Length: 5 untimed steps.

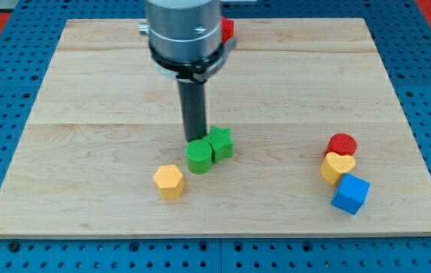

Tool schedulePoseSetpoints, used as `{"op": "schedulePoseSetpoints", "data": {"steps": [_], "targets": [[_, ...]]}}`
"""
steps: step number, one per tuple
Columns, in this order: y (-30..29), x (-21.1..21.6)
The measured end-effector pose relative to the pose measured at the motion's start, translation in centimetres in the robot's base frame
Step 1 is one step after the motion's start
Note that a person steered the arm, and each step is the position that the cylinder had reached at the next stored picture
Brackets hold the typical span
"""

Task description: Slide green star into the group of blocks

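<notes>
Scanning from the tabletop's (86,83) left edge toward its right, you meet first the yellow hexagonal block (169,181), alone near the bottom edge and left of the middle. Just beyond it stands the green cylinder (198,156), and touching its right side is the green star (221,142), both about midway between the left and right edges and lower than the centre. My tip (193,139) comes down right behind the green cylinder, at the star's upper left, seemingly in contact with the cylinder; its very end is partly hidden by that block. There is no gripper here to be apart or together, only the rod. A red block (228,29) peeks out from behind the arm at the top edge; its shape cannot be made out.

Toward the bottom right corner sits the group: a red cylinder (343,144), a yellow heart (337,167) touching it below, and a blue cube (350,193) below that.

You should judge the task barely begun. The star lies well apart from the group, with bare wood between. What remains is nearly the whole slide rightward, and my tip is already at the star's upper left, where it can push it that way.
</notes>
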State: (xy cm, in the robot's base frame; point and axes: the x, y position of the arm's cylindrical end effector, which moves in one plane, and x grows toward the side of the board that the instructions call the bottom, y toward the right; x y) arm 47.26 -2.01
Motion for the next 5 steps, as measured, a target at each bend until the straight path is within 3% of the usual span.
{"op": "schedulePoseSetpoints", "data": {"steps": [2,5], "targets": [[5.3,0.2],[6.7,3.6]]}}
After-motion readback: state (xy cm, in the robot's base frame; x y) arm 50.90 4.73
